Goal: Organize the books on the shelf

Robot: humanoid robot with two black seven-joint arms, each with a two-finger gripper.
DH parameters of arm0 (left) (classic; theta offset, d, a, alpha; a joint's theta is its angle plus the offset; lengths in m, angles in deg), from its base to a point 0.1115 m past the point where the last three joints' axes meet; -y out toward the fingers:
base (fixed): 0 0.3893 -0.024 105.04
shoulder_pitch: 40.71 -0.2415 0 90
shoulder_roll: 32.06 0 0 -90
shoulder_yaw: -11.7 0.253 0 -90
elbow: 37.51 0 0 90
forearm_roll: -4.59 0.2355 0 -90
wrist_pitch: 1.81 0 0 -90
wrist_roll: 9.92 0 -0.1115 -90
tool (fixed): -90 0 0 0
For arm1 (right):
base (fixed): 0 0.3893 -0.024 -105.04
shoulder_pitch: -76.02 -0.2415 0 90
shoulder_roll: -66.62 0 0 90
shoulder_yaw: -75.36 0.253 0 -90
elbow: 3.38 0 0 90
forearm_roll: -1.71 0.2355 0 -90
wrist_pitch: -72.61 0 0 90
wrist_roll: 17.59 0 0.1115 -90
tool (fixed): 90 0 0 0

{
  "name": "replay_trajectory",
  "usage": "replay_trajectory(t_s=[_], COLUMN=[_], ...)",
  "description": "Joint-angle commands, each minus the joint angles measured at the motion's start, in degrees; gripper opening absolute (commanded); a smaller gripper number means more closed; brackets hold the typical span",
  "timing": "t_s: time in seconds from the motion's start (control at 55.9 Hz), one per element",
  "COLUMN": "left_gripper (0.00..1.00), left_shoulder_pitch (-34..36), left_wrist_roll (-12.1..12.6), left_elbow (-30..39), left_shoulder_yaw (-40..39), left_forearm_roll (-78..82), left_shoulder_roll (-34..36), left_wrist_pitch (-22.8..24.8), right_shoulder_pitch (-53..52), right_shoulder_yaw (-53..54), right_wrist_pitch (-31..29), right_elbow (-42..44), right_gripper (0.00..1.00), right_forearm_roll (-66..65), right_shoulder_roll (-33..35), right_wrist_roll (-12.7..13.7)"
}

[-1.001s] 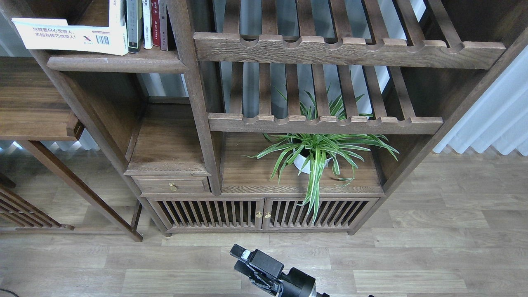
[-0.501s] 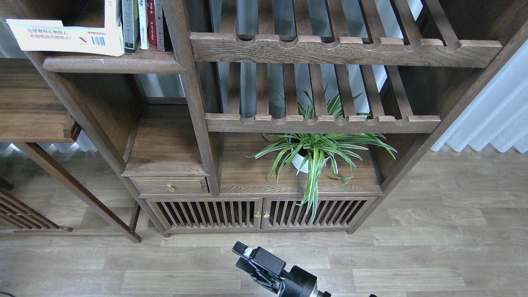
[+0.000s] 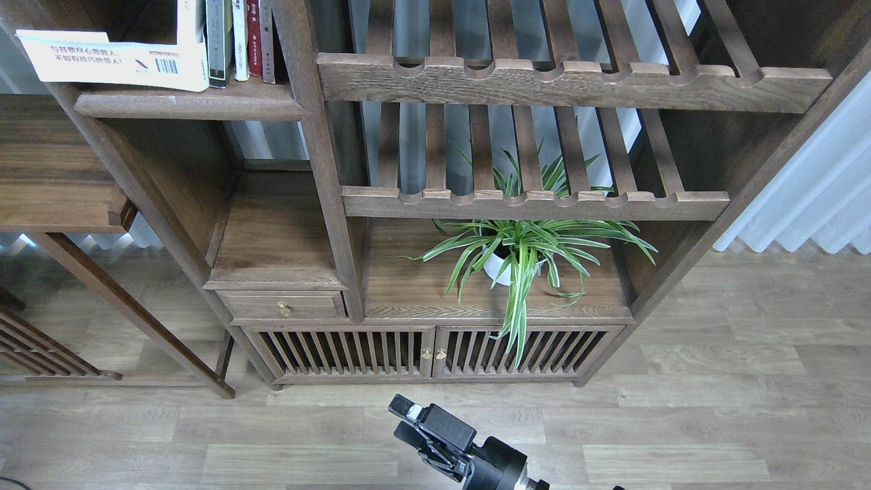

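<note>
A dark wooden bookcase [image 3: 326, 204] fills the upper and middle frame, standing on a grey-brown plank floor [image 3: 714, 408]. Two slatted racks [image 3: 544, 82] with notched front rails span its right half, upper and middle. White curtains [image 3: 816, 197] hang at the right edge. A separate wooden table [image 3: 54, 170] sits at the left edge. At the bookcase foot, slatted doors [image 3: 429, 350] with small brass knobs run beneath a flat ledge, with a small drawer [image 3: 282, 306] just left of centre. A striped green plant [image 3: 524, 248] in a white pot [image 3: 500, 269] stands on that ledge, leaves drooping over the doors. The shelf [image 3: 190, 105], a solid board with a rounded front edge, is in the upper left corner. On it a large white book [image 3: 116, 61] with red Chinese text and a barcode lies flat, its left end overhanging past the upright post. Right of it, thin upright spines [image 3: 241, 41] stand side by side against the post, cut off by the top of the frame. One gripper [image 3: 418, 429], black, shows at bottom centre over the floor, well apart from the shelf, holding nothing; which arm it belongs to cannot be told, but its fingers are parted.
</note>
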Motion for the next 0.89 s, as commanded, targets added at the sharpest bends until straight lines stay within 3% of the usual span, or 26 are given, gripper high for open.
replay_trajectory(t_s=[0.0,0.286,0.679,0.876], left_gripper=[0.02,0.04,0.22,0.33], left_shoulder_pitch=[0.50,0.59,-0.47,-0.29], left_wrist_roll=[-0.20,-0.47,-0.55,-0.64], left_elbow=[-2.72,-3.07,-2.89,0.62], left_shoulder_yaw=[-0.35,-0.18,0.00,-0.53], left_forearm_roll=[0.16,0.16,0.16,0.07], left_shoulder_roll=[-2.07,-2.95,-3.74,-4.53], left_wrist_pitch=[0.01,0.01,0.01,0.01], right_shoulder_pitch=[0.04,0.30,0.12,-0.05], right_shoulder_yaw=[-0.01,0.87,1.93,2.02], right_wrist_pitch=[0.00,0.00,0.00,0.00], right_elbow=[-0.05,-0.05,0.65,0.57], right_gripper=[1.00,1.00,1.00,1.00], right_forearm_roll=[0.07,0.16,0.43,0.43], right_shoulder_roll=[0.00,0.00,0.00,0.00], right_wrist_roll=[0.00,-0.09,-0.53,-0.53])
